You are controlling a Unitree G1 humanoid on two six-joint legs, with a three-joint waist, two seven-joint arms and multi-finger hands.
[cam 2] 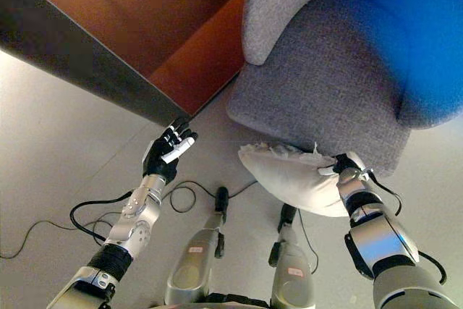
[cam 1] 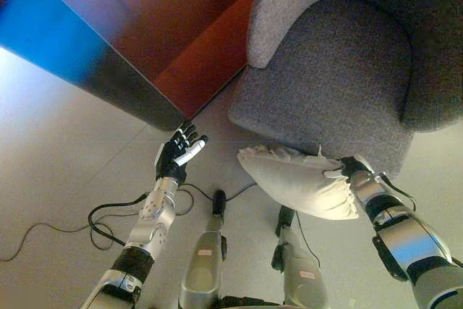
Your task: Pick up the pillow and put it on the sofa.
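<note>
A cream-white pillow point(cam 1: 296, 179) rests on the floor just in front of the grey sofa point(cam 1: 325, 85), below the seat's front edge. My right hand point(cam 1: 350, 169) is closing on the pillow's right end. My left hand point(cam 1: 179, 151) is open and empty, raised above the floor to the left of the pillow, fingers straight and pointing toward the wall. The pillow also shows in the right eye view point(cam 2: 293, 175), with the right hand point(cam 2: 344, 166) on it and the left hand point(cam 2: 166, 151) apart from it.
The sofa has a rounded back and armrests point(cam 1: 434, 70). A red-brown wall with a dark base strip point(cam 1: 123, 85) runs diagonally at the left, close to the sofa's left corner. Pale floor point(cam 1: 58, 164) lies under my arms.
</note>
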